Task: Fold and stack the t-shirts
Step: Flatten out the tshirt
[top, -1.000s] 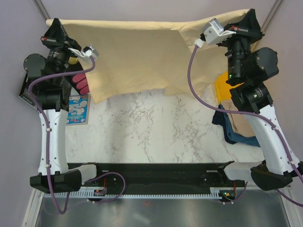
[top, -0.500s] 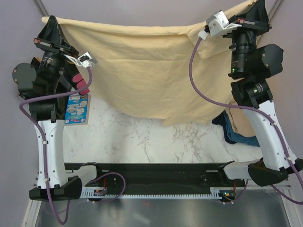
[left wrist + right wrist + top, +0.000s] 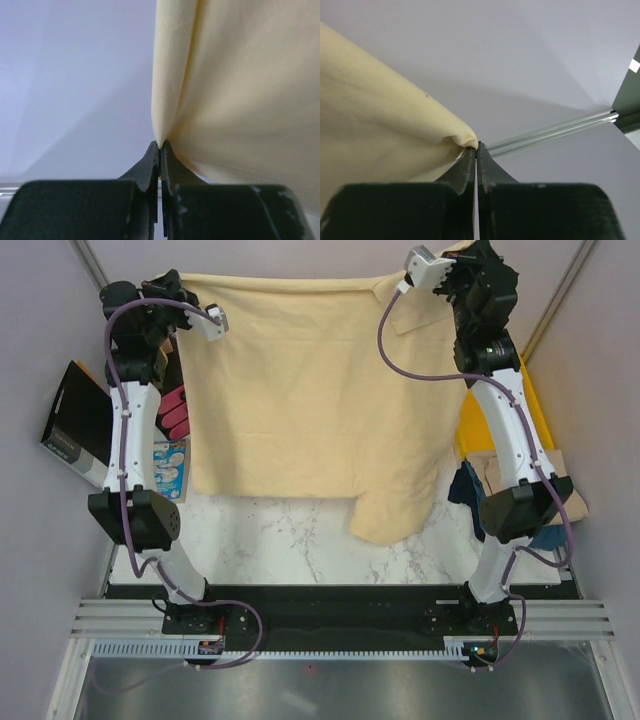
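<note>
Above the marble table we hold a cream t-shirt stretched wide, our left gripper clamped on one top corner, our right gripper on the other.

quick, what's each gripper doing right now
left gripper: shut, pinching an edge of the cream t-shirt.
right gripper: shut, pinching another edge of the same t-shirt.
</note>
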{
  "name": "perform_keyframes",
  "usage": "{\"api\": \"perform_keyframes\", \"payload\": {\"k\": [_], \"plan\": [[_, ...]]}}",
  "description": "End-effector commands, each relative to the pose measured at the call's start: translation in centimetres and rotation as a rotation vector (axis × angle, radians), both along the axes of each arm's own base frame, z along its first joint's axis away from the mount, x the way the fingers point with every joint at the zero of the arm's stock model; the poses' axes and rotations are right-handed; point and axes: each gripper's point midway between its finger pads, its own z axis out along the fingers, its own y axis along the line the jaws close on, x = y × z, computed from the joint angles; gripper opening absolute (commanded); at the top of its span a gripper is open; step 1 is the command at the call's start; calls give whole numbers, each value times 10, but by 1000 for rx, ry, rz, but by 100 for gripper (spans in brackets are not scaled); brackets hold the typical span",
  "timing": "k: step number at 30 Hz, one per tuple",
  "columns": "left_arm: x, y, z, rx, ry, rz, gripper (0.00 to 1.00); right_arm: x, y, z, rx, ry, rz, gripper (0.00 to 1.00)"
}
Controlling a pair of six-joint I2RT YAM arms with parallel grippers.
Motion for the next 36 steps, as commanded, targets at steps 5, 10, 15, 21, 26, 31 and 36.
{"api": "perform_keyframes", "payload": {"k": [5,10,15,21,26,31,36], "plan": [[1,17,129,-1,-443,100,2,-28,-23,103,-35,-405,-48,0],[-67,-2,205,-45,-795,75,2,-101,-25,169,-75,-696,-51,0],[-100,-10,213,-71,-925,75,2,-146,-28,193,-54,-776,-22,0],[-63,-22,98,-58,-713,78,2,-110,-30,99,9,-490,11,0],[-78,-30,-80,23,-307,36,2,-80,-15,-104,25,104,112,0],[-123,-38,-226,89,64,-29,2,-150,-8,-264,-20,507,200,0],[-199,-50,-351,141,404,-125,2,-216,-3,-357,-34,847,280,0]]}}
